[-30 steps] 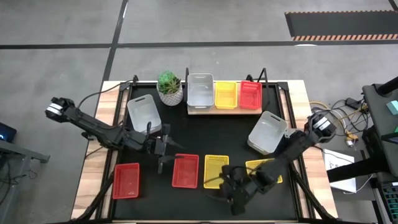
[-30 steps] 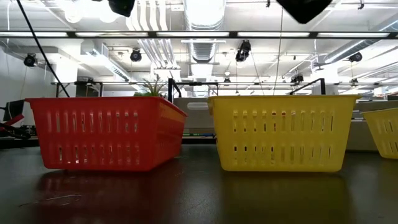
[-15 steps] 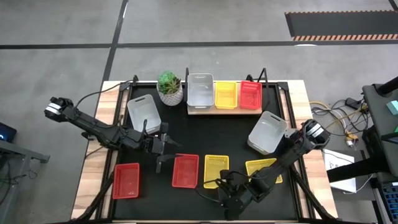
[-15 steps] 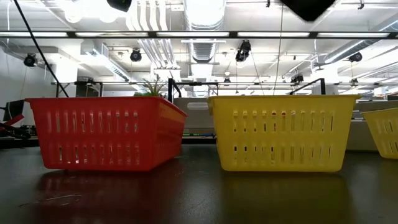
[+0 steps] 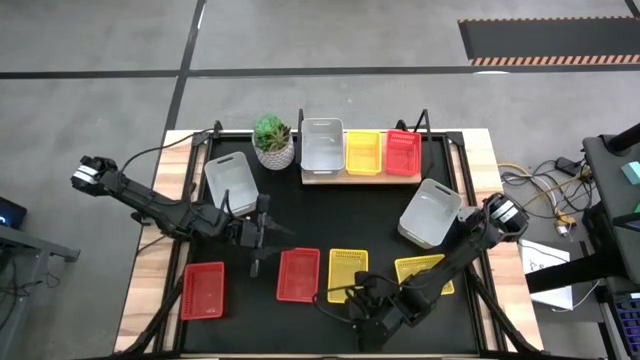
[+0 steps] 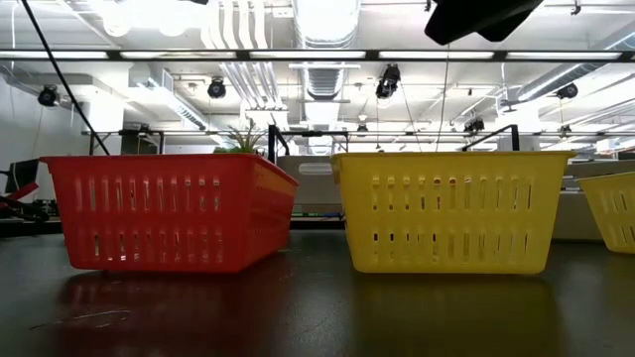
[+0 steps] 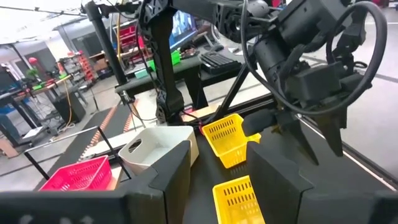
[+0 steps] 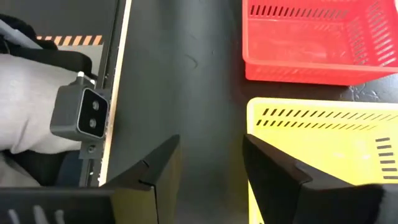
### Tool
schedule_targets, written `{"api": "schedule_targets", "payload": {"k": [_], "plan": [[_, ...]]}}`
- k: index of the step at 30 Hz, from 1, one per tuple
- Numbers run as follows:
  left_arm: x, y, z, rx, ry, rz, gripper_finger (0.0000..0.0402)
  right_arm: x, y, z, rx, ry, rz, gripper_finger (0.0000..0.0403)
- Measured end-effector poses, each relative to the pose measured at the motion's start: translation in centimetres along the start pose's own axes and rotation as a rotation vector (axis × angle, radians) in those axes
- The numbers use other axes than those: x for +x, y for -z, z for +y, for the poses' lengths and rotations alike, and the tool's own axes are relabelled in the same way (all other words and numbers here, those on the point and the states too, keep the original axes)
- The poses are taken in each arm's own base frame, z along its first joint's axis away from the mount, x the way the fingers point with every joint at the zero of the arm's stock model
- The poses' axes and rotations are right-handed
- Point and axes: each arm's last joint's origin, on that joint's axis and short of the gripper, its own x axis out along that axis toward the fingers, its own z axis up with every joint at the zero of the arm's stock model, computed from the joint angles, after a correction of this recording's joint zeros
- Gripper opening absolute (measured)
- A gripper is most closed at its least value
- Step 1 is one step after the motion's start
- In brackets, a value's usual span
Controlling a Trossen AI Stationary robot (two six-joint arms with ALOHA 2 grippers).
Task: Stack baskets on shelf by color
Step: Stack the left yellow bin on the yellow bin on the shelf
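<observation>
The shelf at the table's far side carries a white basket, a yellow one and a red one side by side. Loose on the black mat stand two white baskets, two red ones and two yellow ones. My right gripper hovers open over the mat at the near edge, beside the middle yellow basket. My left gripper is open above the mat left of centre.
A potted green plant stands left of the shelf. A small grey camera sits at the table's near edge, close to my right gripper. Bare black mat lies between the shelf and the near row of baskets.
My right arm has swung a little toward the table's left edge and has drawn back toward the near edge, beside the near yellow basket. No basket has moved.
</observation>
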Motion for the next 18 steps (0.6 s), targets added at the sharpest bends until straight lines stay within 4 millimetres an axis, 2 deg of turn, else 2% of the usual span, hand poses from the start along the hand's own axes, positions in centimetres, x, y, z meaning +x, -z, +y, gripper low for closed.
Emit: {"api": "schedule_targets", "payload": {"k": [11,18], "plan": [[0.0,0.1,0.0,0.027,0.001,0.001,0.0141,0.3,0.1,0.0,0.024,0.009,-0.002,0.0160],[0.0,0.1,0.0,0.058,0.001,0.002,0.0141,2.2,0.6,-0.4,0.026,0.045,0.032,0.0156]]}}
